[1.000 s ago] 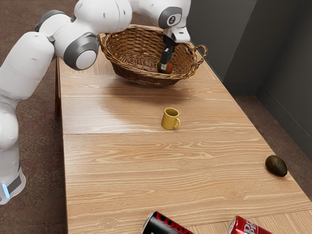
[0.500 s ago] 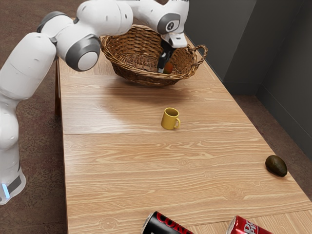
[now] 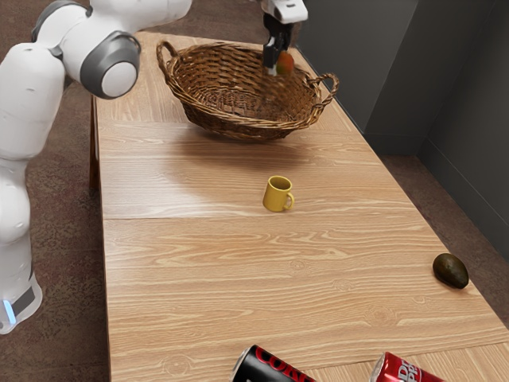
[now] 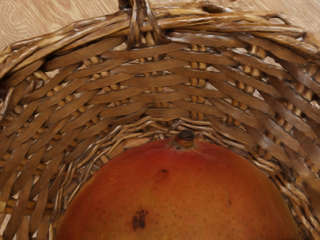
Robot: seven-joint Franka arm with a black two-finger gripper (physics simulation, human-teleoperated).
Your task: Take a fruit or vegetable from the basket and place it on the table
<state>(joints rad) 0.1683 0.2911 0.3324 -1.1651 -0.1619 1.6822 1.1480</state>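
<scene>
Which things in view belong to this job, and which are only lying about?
For the job:
red-orange fruit in the black two-finger hand
brown wicker basket
light wooden table

Just lying about:
yellow mug
dark oval avocado
black can with red lettering
red can with white lettering

Red-orange mango over wicker basket

A white Franka arm rises from its base at the exterior view's left, a blue light strip glowing low on its casing. Past a grey-capped joint, the forearm runs along the view's upper edge. The white hand is raised, the black end effector below it pointing downward, its fingers closed on their load.
</scene>
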